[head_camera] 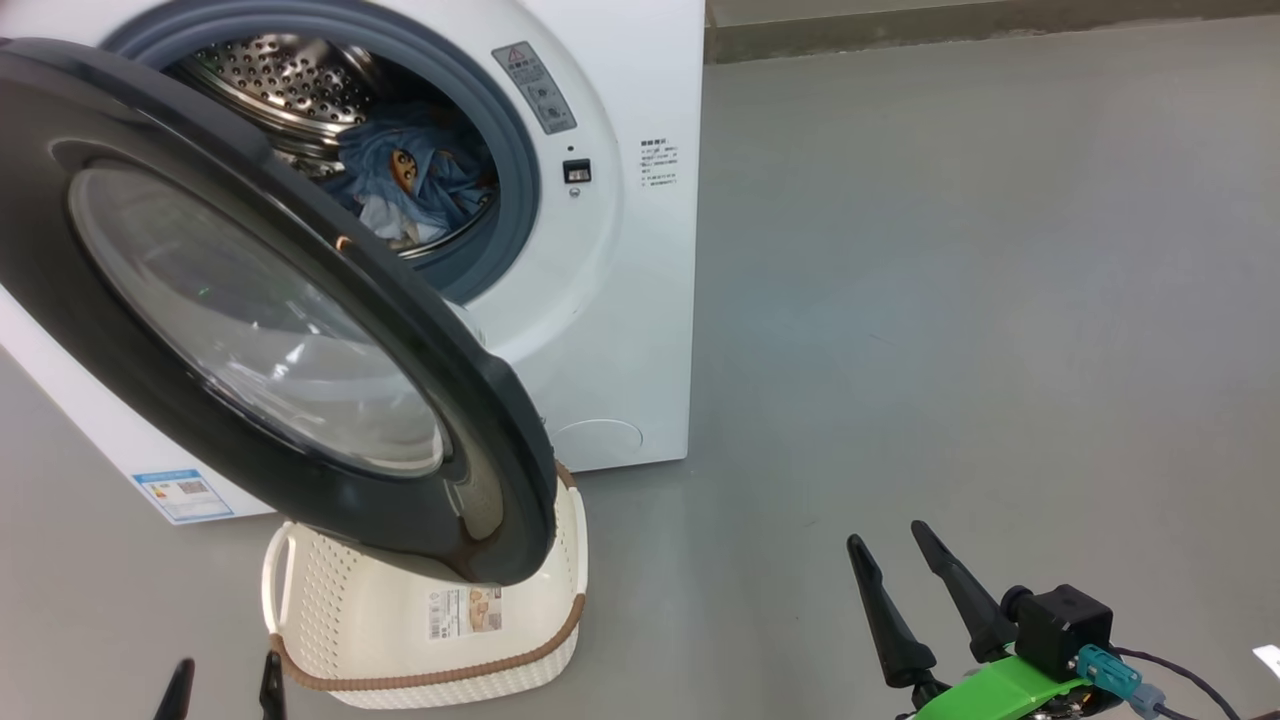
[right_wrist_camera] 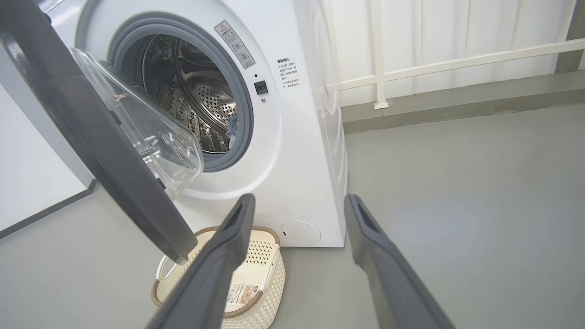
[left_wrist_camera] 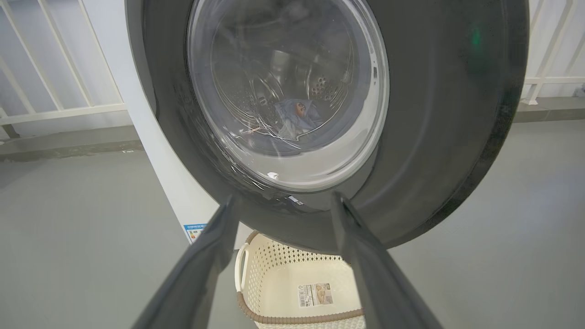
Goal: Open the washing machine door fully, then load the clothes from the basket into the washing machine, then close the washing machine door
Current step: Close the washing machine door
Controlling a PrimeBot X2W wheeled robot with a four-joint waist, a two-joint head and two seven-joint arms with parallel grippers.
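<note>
The white washing machine (head_camera: 610,300) stands at the back left with its round black-rimmed door (head_camera: 250,310) swung partly open toward me. Light blue clothes (head_camera: 410,175) with an orange figure lie inside the steel drum (head_camera: 280,80). They also show through the door glass (left_wrist_camera: 288,96) as clothes (left_wrist_camera: 297,116). The cream basket (head_camera: 420,620) sits on the floor below the door with nothing in it, its label showing. My left gripper (head_camera: 225,690) is open, low at the left, just before the basket. My right gripper (head_camera: 905,560) is open over bare floor at the lower right.
Grey floor (head_camera: 950,300) spreads wide to the right of the machine. A white railing (right_wrist_camera: 457,59) and a low kerb run behind it. The door's lower edge overhangs the basket (right_wrist_camera: 256,274).
</note>
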